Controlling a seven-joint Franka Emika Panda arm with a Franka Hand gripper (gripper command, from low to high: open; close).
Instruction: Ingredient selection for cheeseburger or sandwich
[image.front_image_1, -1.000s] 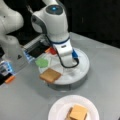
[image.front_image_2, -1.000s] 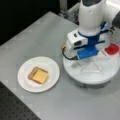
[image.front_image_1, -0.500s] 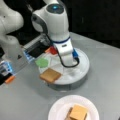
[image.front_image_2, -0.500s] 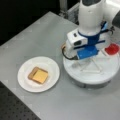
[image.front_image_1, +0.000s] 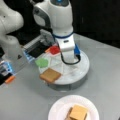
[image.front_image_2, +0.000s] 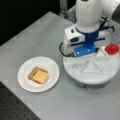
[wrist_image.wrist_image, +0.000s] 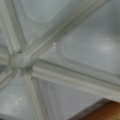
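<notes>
A white paper plate (image.front_image_1: 55, 110) (image.front_image_2: 23, 82) holds a tan bread slice (image.front_image_2: 32, 72) with a yellow cheese slice (image.front_image_2: 40, 76) on top; this small stack (image.front_image_1: 78, 113) is the sandwich. Another tan bread slice (image.front_image_1: 50, 75) lies at the rim of the round white divided tray (image.front_image_1: 83, 71) (image.front_image_2: 96, 80). The gripper (image.front_image_1: 69, 58) (image.front_image_2: 85, 50) hangs low over the tray's middle, its fingers hidden under the white and blue hand. The wrist view shows only the tray's dividers (wrist_image.wrist_image: 21, 61) close up and a brown corner (wrist_image.wrist_image: 106, 112) at the bottom right.
A green piece (image.front_image_1: 42, 62) and a red piece (image.front_image_1: 54, 49) (image.front_image_2: 111, 48) lie in other tray compartments. The arm's white base (image.front_image_1: 11, 37) and some blue and orange parts (image.front_image_1: 8, 72) stand at a front view's left. The grey table (image.front_image_2: 37, 37) surrounds the plate and tray.
</notes>
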